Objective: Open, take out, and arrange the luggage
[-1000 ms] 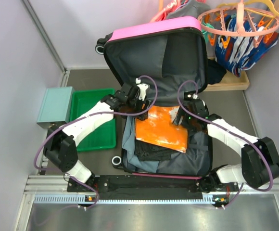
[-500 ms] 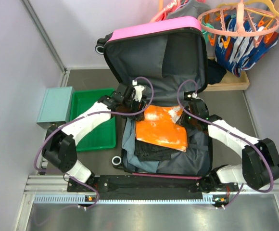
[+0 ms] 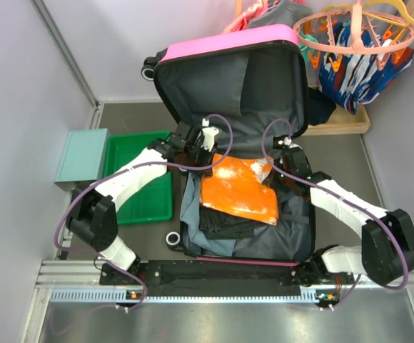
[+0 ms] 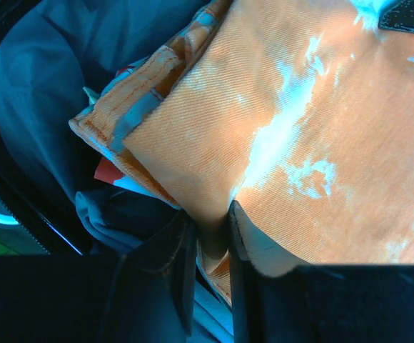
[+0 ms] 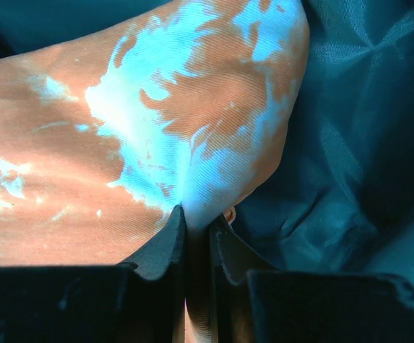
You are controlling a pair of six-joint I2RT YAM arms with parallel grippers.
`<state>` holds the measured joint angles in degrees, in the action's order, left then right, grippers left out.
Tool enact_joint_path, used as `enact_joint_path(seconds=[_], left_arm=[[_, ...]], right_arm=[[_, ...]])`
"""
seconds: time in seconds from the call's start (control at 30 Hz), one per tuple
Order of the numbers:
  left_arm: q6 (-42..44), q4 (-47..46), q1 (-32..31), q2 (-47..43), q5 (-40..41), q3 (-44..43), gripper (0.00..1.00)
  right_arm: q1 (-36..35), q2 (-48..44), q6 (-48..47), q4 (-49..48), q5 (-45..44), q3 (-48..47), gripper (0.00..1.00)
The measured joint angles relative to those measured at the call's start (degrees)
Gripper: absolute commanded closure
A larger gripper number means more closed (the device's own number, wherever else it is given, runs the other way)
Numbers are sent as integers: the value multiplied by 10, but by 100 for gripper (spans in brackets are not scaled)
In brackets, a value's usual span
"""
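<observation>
The hot-pink luggage [image 3: 228, 41] lies open, its grey-lined lid [image 3: 214, 93] standing up at the back and its base full of clothes. On top is an orange cloth with white blotches [image 3: 239, 193] [image 4: 321, 143] [image 5: 57, 193]. My left gripper [image 3: 208, 153] [image 4: 210, 232] is shut on a fold at the cloth's upper left corner. My right gripper [image 3: 278, 166] [image 5: 198, 221] is shut on a pinch of the upper right corner, beside the dark lining [image 5: 357, 143].
Dark folded garments [image 3: 225, 225] lie under the orange cloth. A green tray [image 3: 146, 196] and a pale-teal box [image 3: 82, 156] sit left of the luggage. One of its wheels is at its front left corner. An orange hanger rack [image 3: 357, 32] and a colourful striped cloth clipped to it hang back right.
Both grippers have closed from open onto the orange cloth's upper corners. The cloth's top edge has bunched slightly between them.
</observation>
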<state>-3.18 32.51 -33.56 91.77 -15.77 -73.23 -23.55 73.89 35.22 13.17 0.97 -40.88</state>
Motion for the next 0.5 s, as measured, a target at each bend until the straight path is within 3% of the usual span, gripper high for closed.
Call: enact_joint_path(seconds=[0.5], left_arm=[[37,42,-5,-42,-39,-56,100]], right_arm=[[0,-113,-74,89,2,-43,100]])
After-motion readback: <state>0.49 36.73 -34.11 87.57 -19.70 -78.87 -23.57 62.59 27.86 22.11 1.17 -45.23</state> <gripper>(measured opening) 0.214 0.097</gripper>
